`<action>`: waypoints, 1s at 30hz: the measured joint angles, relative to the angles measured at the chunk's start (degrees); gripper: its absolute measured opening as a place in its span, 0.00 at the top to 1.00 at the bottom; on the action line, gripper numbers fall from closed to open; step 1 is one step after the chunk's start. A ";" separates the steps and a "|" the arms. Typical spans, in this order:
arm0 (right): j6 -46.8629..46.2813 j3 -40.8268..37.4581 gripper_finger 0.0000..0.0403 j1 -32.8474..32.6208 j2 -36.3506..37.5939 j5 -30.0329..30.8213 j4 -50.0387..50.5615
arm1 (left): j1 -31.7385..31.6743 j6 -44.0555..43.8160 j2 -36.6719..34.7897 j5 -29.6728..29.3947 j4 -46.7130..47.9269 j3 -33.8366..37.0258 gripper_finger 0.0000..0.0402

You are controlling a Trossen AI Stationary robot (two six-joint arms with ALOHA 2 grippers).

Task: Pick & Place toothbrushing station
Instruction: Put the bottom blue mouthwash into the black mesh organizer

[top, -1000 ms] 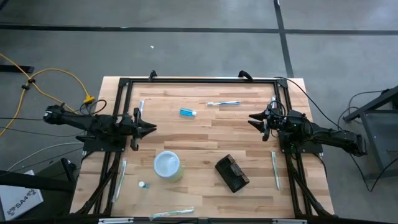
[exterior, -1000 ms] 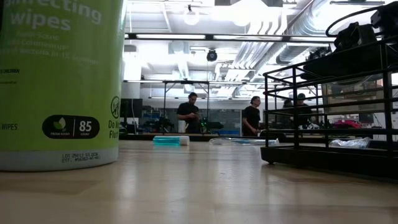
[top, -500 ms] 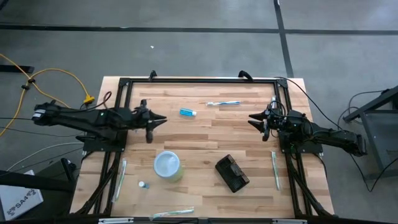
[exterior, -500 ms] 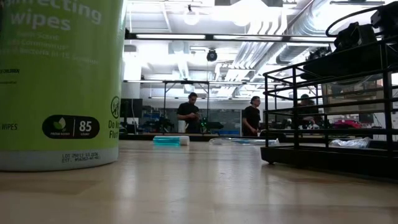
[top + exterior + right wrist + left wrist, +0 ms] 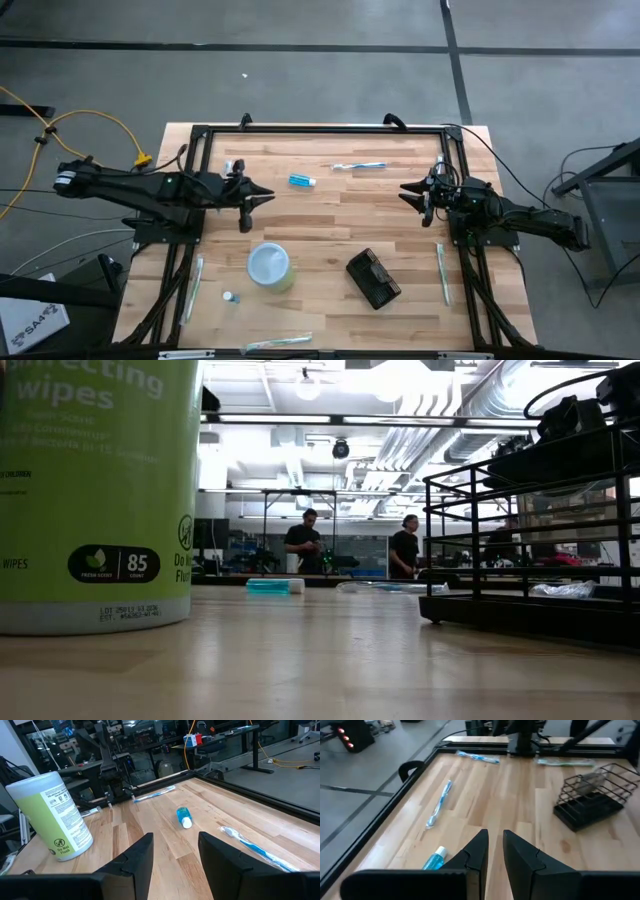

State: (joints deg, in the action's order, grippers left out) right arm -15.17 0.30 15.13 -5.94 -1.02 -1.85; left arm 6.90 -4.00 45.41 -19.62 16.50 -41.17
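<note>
On the surface (image 5: 330, 215), holder (image 5: 373, 278) lies right of wipes tub (image 5: 270, 266), tube (image 5: 302, 181) and toothbrush (image 5: 358, 166) behind them, another toothbrush (image 5: 442, 272) at right edge.

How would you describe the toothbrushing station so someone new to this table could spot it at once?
On the wooden table, look in the half nearer the right arm, beside the pale-lidded green wipes canister. The toothbrushing station is a small black wire-caged rack lying askew, the only dark, boxy item among slim toothbrushes and small tubes.
</note>
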 joint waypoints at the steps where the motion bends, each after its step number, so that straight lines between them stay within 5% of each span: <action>1: 0.00 0.00 0.63 0.01 0.00 0.00 0.00 | 0.42 0.12 -0.02 0.00 1.65 -1.07 0.87; 10: 0.02 0.00 0.63 0.01 -0.02 0.00 0.00 | 6.04 3.93 0.02 0.17 14.88 -8.78 0.87; 30: 0.01 0.00 0.63 0.01 0.00 0.00 0.00 | 27.85 7.99 0.13 0.17 24.94 -16.73 0.87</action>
State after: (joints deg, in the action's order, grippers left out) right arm -15.16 0.30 15.14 -5.94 -1.02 -1.85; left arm 34.74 3.99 45.54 -19.44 41.45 -57.90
